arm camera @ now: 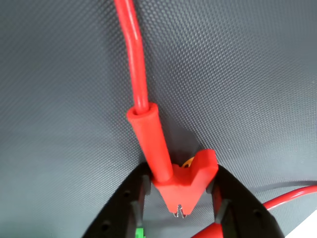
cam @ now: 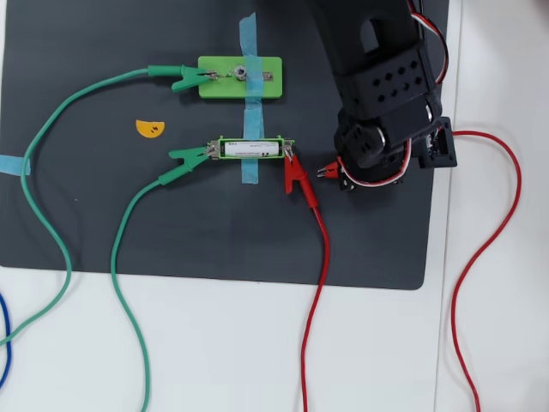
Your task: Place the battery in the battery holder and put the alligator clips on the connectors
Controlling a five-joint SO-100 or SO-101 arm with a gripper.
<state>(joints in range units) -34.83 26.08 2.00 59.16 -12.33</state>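
In the wrist view my gripper point(arm camera: 182, 174) is shut on a red alligator clip point(arm camera: 185, 184), its metal teeth pointing down in the picture and its red wire point(arm camera: 134, 44) running up over the dark mat. In the overhead view my gripper point(cam: 340, 172) holds this clip point(cam: 327, 170) just right of the green battery holder point(cam: 216, 148), which has the battery point(cam: 250, 149) in it. A second red clip point(cam: 296, 177) sits on the holder's right connector and a green clip point(cam: 189, 157) on its left one.
A green board point(cam: 257, 88) under blue tape point(cam: 249, 39) lies above the holder, with a green clip point(cam: 184, 77) on its left end. An orange half-disc point(cam: 149, 128) lies on the dark mat point(cam: 86, 223). Red point(cam: 493, 232) and green point(cam: 129, 283) wires trail onto the white table.
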